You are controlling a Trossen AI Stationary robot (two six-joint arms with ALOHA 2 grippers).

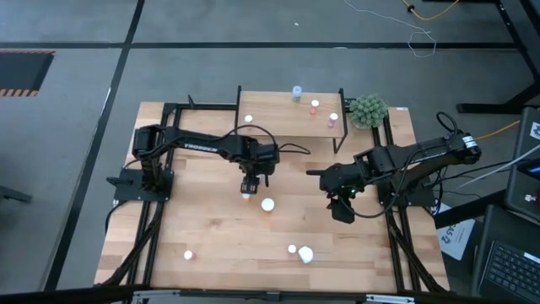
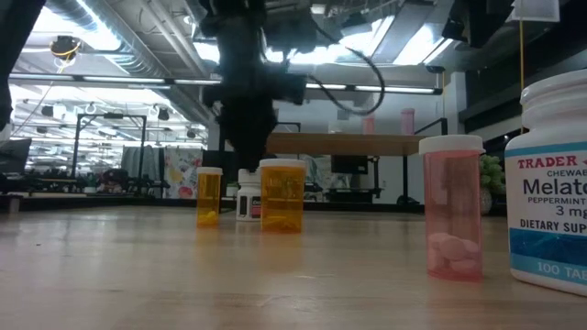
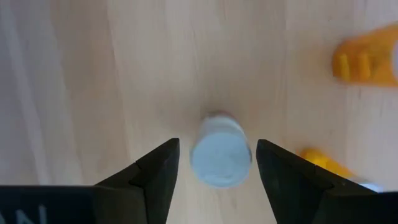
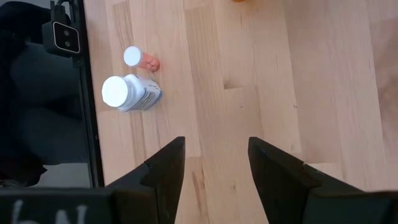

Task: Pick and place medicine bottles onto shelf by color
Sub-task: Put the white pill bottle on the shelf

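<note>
Our left tool (image 3: 216, 163) hangs open around a white bottle (image 3: 220, 154) (upright on the table (image 1: 211, 228)); our right tool (image 4: 211, 163) hovers open, empty.

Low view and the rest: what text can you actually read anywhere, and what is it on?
"TRADER", "Melato", "PEPPERMINT", "3 mg", "DIETARY SUP", "100 TAB": all cut off at the frame edge, on the big white bottle, low view.
"TROSSEN", barely legible: on the left arm, high view.
Label of the small white bottle behind the orange ones: too small to read.
</note>
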